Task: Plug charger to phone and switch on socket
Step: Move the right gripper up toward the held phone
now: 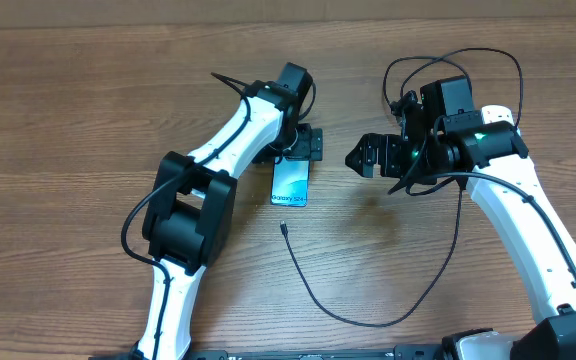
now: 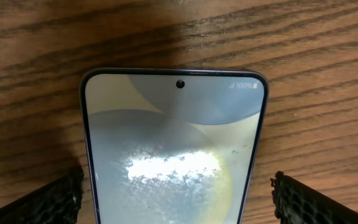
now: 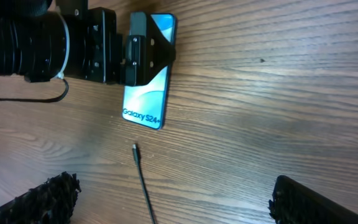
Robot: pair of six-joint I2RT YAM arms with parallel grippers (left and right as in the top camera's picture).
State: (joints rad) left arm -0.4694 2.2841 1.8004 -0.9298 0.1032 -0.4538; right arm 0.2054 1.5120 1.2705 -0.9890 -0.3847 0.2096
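Straddling slim blue-teal smartphone: left gripper, jaws apart.
Empty right gripper, jaws wide; thin black charger cable tip at 6 o'clock; insertion may shove unclamped phone.

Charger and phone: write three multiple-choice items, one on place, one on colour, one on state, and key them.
1. The tip of the charger lies: A) on the table, just short of the phone at its lettered end; B) in the phone's port; C) in the right jaws.
2. The charger is: A) white; B) black; C) red.
3. The right gripper has its jaws: A) shut on the charger; B) open, empty; C) shut on the phone.
Key: 1A, wood shows between tip and phone; 2B, a thin black line; 3B, both sides stand far apart.
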